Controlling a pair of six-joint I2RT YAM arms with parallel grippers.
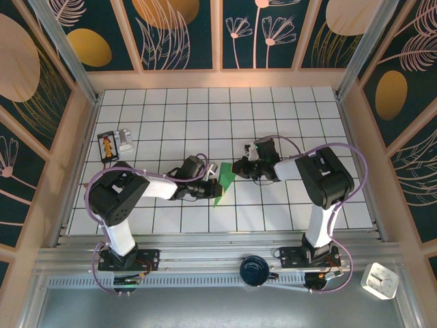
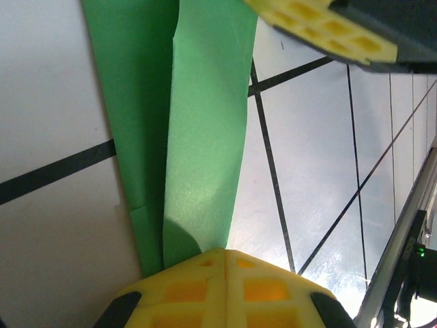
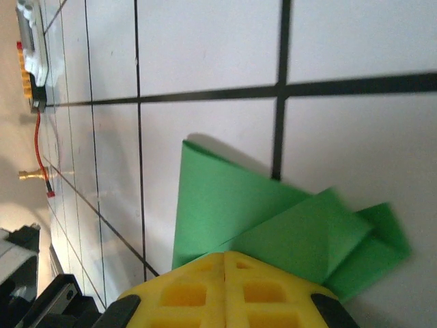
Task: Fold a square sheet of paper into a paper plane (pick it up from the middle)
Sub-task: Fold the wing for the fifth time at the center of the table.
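Yellow-tipped, the left gripper [image 2: 225, 273] pinches the near end of the green paper [image 2: 205, 137], mid-table between the arms. The right gripper [image 3: 225, 273] pinches its far end. Creased narrow with triangular flaps, it looks roughly half done, its wings not yet folded.

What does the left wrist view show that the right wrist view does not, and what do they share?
Left wrist view: the green paper as a long narrow folded strip, a yellow pad of the other arm above it, and a metal rail. Right wrist view: the paper's triangular flaps and a small device far off. Shared: the paper against the white tiled table, pinched in the shut left gripper or right gripper.
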